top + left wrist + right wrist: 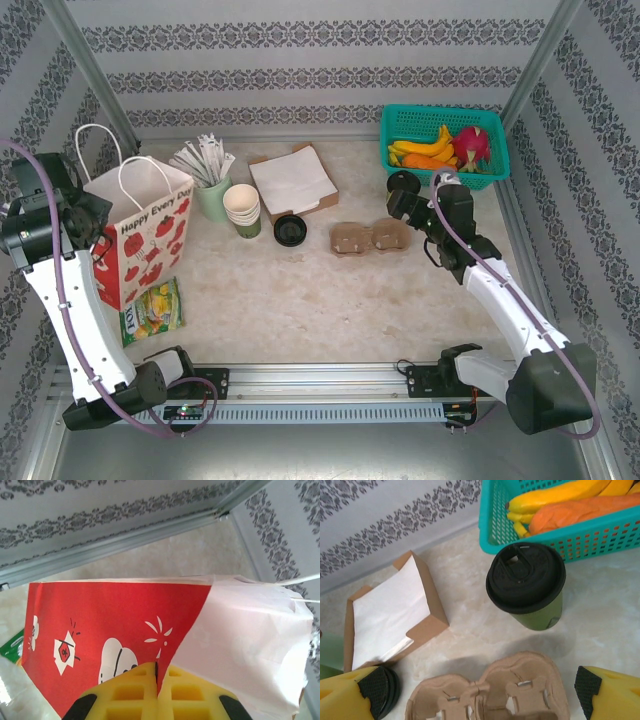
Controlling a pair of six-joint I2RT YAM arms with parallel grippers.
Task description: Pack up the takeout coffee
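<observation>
left of the takeout coffee [526,580], a bag [145,240] reads "happy every day".

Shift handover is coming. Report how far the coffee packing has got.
Done: the left gripper grips the paper bag by its rim. In hand: the right gripper hovers open above the cup carrier, short of the takeout coffee. Left: gripping the coffee, standing beside the teal basket, and putting it into the bag.

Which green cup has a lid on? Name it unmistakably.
The takeout coffee: the one green cup with a black lid, standing beside the teal basket. The stacked cups are lidless with cream insides, and the pale green cup holds white sticks.
</observation>
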